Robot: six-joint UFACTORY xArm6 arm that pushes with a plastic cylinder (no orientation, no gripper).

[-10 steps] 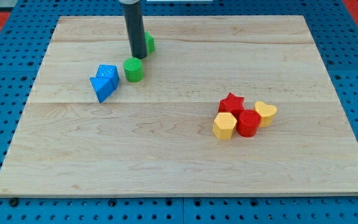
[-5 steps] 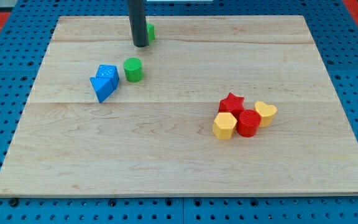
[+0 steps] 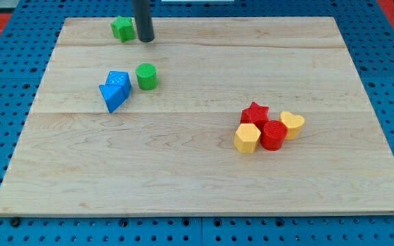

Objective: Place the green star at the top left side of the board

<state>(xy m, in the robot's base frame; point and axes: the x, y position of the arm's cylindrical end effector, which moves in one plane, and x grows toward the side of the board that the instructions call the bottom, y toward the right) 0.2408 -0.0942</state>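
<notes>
**Green star near the upper-left corner; push close to done**

- Board (image 3: 204, 171): pale wooden top on a blue pegboard.
- Green star (image 3: 122, 28): lodged in the upper left of the frame, close to the top edge, short of the corner.
- My tip (image 3: 144, 39): set just beside the star, on its right. No fingers are fitted to the rod, so no spread or pinch can be reported.
- Green cylinder (image 3: 146, 76), blue cube (image 3: 118, 81) and blue triangular block (image 3: 111, 98): grouped below the star, left of centre, clear of the tip.
- Red star (image 3: 255, 113), red cylinder (image 3: 274, 135), yellow hexagonal block (image 3: 247, 138), yellow heart (image 3: 293, 124): clustered at right of centre.

Step judged in hand: the final leftward push. A further short nudge toward the corner may be called for, or none.

Hard to make out: contact between tip and star cannot be settled; the rod's upper length is cut off by the frame's top.
</notes>
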